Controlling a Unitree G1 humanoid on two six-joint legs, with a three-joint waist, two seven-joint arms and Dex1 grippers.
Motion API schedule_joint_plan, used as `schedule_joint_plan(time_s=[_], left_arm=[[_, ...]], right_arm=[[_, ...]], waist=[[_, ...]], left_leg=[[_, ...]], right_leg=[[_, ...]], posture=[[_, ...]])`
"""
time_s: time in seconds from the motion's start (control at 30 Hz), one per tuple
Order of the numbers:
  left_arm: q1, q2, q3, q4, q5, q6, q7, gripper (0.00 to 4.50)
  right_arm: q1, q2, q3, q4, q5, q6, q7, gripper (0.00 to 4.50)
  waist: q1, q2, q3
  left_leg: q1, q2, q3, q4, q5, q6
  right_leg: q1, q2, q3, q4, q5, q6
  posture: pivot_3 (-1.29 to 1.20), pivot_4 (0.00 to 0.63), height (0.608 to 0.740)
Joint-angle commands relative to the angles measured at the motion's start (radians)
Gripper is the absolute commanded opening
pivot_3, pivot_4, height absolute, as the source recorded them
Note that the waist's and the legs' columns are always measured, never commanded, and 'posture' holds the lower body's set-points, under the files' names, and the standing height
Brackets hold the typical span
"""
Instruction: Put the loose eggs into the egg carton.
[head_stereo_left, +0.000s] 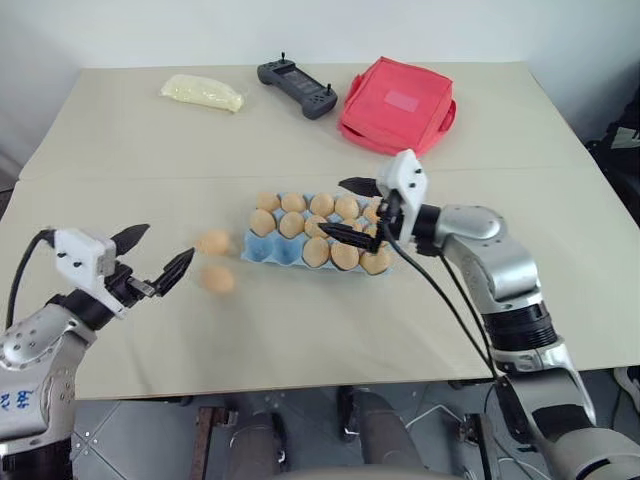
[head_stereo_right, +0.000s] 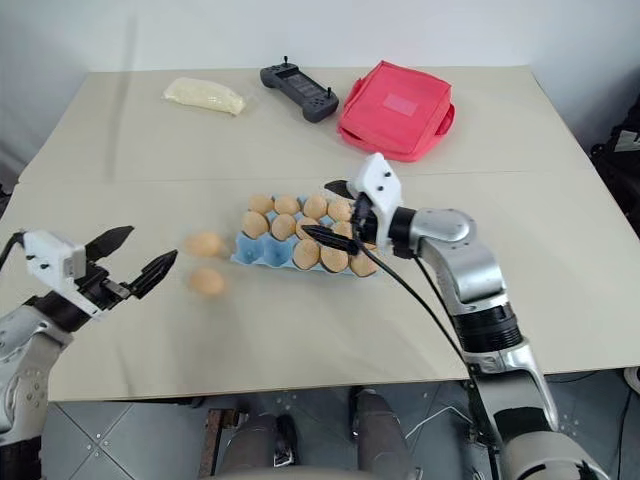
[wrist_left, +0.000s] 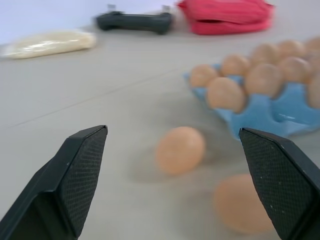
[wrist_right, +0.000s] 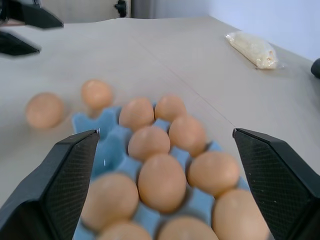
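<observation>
The light blue egg carton sits mid-table, with several tan eggs in its cups and bare cups at its left end. Two loose eggs lie on the table just left of it, one close to the carton's corner and one nearer the front. My left gripper is open, level and pointing at these eggs from the left, a short gap away. In the left wrist view both eggs lie ahead between its fingers. My right gripper hovers open over the carton's right end, holding nothing.
At the back of the table lie a pale yellow bag, a black controller and a red pouch. A black cable hangs from my right wrist across the table's front right. The front table edge runs just below the arms.
</observation>
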Motion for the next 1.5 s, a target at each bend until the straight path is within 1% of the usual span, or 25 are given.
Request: schedule_joint_plan(time_s=[0.03,0.07,0.17,0.33,0.47,0.57,0.7,0.83,0.97,1.17,1.47,1.5], left_arm=[[0.084,-0.033,0.077,-0.098,0.008,0.051,0.097,4.5],[0.102,-0.038,0.084,-0.112,0.009,0.064,0.112,4.5],[0.196,-0.097,0.1,-0.211,-0.023,0.098,0.153,4.5],[0.299,-0.158,0.102,-0.323,-0.09,0.167,0.181,4.5],[0.345,-0.214,0.041,-0.4,-0.084,0.193,0.231,4.5],[0.304,-0.238,-0.002,-0.423,-0.064,0.206,0.287,4.5],[0.228,-0.272,-0.06,-0.441,-0.061,0.255,0.383,4.5],[0.174,-0.265,-0.136,-0.442,-0.051,0.333,0.433,4.5],[0.108,-0.266,-0.177,-0.401,-0.027,0.372,0.476,4.5],[0.013,-0.272,-0.24,-0.316,0.019,0.378,0.484,4.5],[-0.065,-0.25,-0.3,-0.226,0.041,0.44,0.461,4.5],[-0.07,-0.245,-0.31,-0.217,0.057,0.438,0.464,4.3]], right_arm=[[0.02,-0.057,-0.055,0.035,0.058,-0.109,0.154,4.47],[0.023,-0.067,-0.061,0.049,0.068,-0.125,0.184,4.47],[0.025,-0.111,-0.065,0.12,0.08,-0.164,0.299,4.47],[0.014,-0.13,-0.076,0.162,0.138,-0.175,0.44,4.47],[0.005,-0.163,-0.04,0.229,0.099,-0.239,0.557,4.47],[-0.025,-0.146,-0.032,0.274,0.076,-0.26,0.552,4.47],[-0.04,-0.122,-0.027,0.281,0.068,-0.261,0.544,4.47],[-0.036,-0.115,-0.03,0.265,0.068,-0.252,0.537,4.47],[-0.025,-0.121,-0.034,0.242,0.072,-0.241,0.531,4.47],[-0.008,-0.13,-0.039,0.208,0.071,-0.22,0.511,4.47],[0.014,-0.136,-0.047,0.165,0.075,-0.196,0.481,4.47],[0.015,-0.136,-0.048,0.162,0.075,-0.195,0.478,4.49]], waist=[[0.001,0.0,0.0],[0.001,0.0,0.0],[0.0,0.0,0.0],[0.001,0.0,0.0],[0.001,0.0,0.0],[0.001,0.0,0.0],[0.002,0.0,0.0],[0.001,0.0,0.0],[0.004,0.0,0.0],[0.005,0.0,0.0],[0.007,0.0,0.0],[0.007,0.0,0.0]], left_leg=[[0.0,0.0,0.0,0.0,0.0,0.0],[0.0,0.0,0.0,0.0,0.0,0.0],[0.001,0.0,0.0,0.0,0.0,0.001],[0.002,0.0,0.0,0.001,0.0,0.0],[0.002,0.0,-0.001,0.001,0.0,0.0],[0.002,-0.001,-0.001,0.001,0.0,0.0],[0.002,-0.001,-0.001,0.002,0.001,0.001],[0.002,-0.001,-0.002,0.002,0.001,0.001],[0.002,-0.001,-0.002,0.002,0.001,0.001],[0.002,-0.001,-0.002,0.003,0.001,0.001],[0.002,-0.001,-0.002,0.003,0.001,0.001],[0.002,-0.001,-0.002,0.003,0.001,0.001]], right_leg=[[0.0,0.0,0.0,0.0,0.0,0.0],[0.0,0.001,0.0,-0.001,0.0,0.0],[0.0,0.001,0.001,-0.001,0.0,0.0],[0.002,0.001,0.001,-0.001,0.0,0.0],[0.002,0.001,0.001,-0.002,0.0,-0.001],[0.003,0.001,0.001,-0.003,0.0,-0.001],[0.004,0.001,0.001,-0.002,0.0,-0.001],[0.004,0.001,0.001,-0.002,0.0,0.0],[0.004,0.001,0.0,-0.001,0.0,0.0],[0.005,0.001,0.0,0.0,0.0,0.0],[0.005,0.0,0.0,0.001,0.0,0.0],[0.005,0.0,0.0,0.001,0.0,0.0]], posture=[[0.0,0.15,0.74],[0.0,0.15,0.74],[0.0,0.15,0.74],[0.0,0.15,0.74],[0.0,0.15,0.74],[0.0,0.15,0.74],[0.0,0.15,0.74],[0.0,0.15,0.74],[0.0,0.15,0.74],[0.0,0.15,0.74],[0.0,0.15,0.74],[0.0,0.15,0.74]])
